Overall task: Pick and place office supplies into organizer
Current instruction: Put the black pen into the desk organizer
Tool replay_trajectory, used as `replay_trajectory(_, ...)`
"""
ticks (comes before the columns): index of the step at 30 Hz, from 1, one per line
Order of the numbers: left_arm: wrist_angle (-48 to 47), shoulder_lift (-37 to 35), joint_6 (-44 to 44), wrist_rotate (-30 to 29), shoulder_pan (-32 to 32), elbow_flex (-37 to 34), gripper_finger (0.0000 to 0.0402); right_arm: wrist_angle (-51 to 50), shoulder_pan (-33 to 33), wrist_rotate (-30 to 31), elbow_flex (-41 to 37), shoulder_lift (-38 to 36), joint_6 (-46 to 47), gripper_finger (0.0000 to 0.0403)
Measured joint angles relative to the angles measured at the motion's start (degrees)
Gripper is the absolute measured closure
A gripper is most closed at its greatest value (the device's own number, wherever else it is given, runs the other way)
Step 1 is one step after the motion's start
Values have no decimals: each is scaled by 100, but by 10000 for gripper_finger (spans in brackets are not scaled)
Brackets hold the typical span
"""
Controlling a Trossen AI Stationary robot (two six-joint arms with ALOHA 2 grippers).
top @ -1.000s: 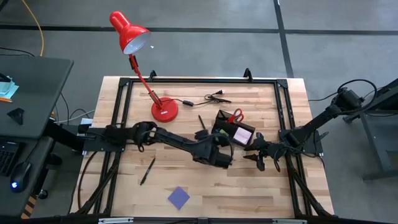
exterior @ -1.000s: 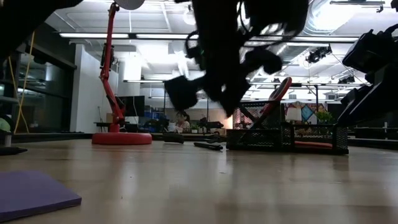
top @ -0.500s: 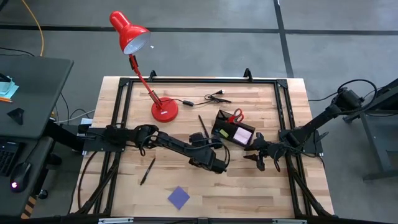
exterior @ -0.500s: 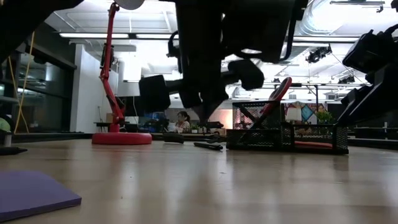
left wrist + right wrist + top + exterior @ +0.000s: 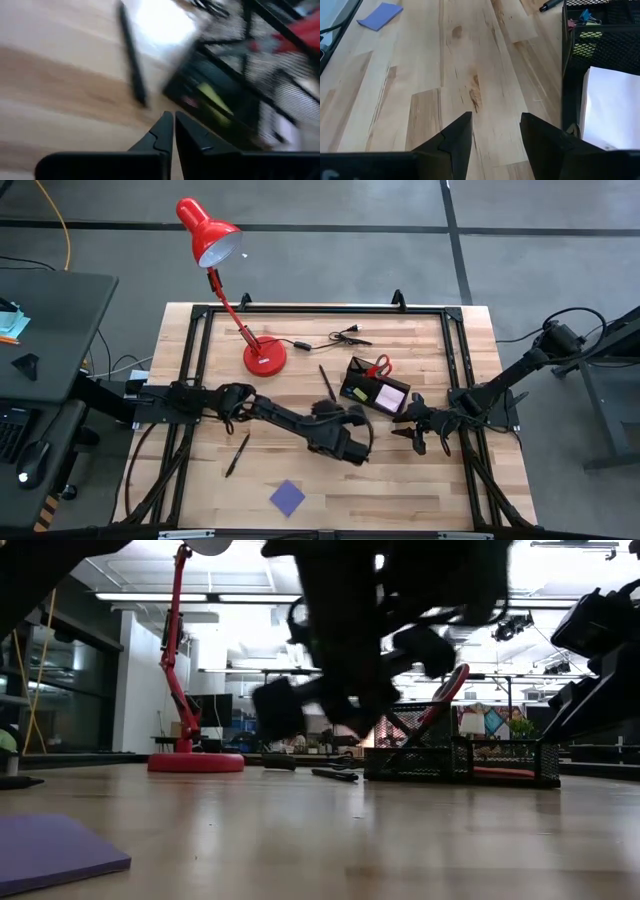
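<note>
- The black mesh organizer (image 5: 374,387) is sitting right of centre in the high view, and it is already holding some of the supplies: the red-handled scissors (image 5: 381,366) are standing in its taller section, and a white note pad (image 5: 388,395) is lying in a lower compartment.
- The right wrist view is also showing the white pad (image 5: 612,112), a yellowish piece (image 5: 584,46) and small binder clips (image 5: 579,18) inside the mesh.
- The left gripper (image 5: 352,442) is hanging just below and left of the organizer, its fingers (image 5: 165,132) pressed together around nothing.
- The right gripper (image 5: 412,430) is waiting just to the organizer's lower right, fingers apart and empty.
- Still lying out on the table: a dark pen (image 5: 325,380) just left of the organizer, another pen (image 5: 237,453) at the lower left, and the blue-purple note pad (image 5: 288,498) near the bottom edge.
- By my reckoning the job is running around halfway, with those three loose pieces remaining; the pen beside the organizer is looking like the nearest pick for the left arm.
</note>
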Motion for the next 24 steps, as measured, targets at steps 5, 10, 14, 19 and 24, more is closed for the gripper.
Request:
replay_trajectory(5, 1049, 2, 1106, -17, 28, 2, 384, 0, 0, 0, 0, 0, 0, 240)
replay_trajectory(10, 910, 2, 918, -82, 31, 0, 380, -2, 1, 1, 0, 0, 0, 242)
replay_trajectory(14, 862, 2, 671, 258, 53, 0, 380, 0, 2, 0, 0, 0, 0, 246)
replay_trajectory(19, 542, 2, 239, 360, 73, 0, 396, -2, 1, 1, -2, 0, 2, 244)
replay_trajectory(24, -583, 2, -688, 1008, 71, 0, 390, 0, 1, 0, -2, 0, 1, 237)
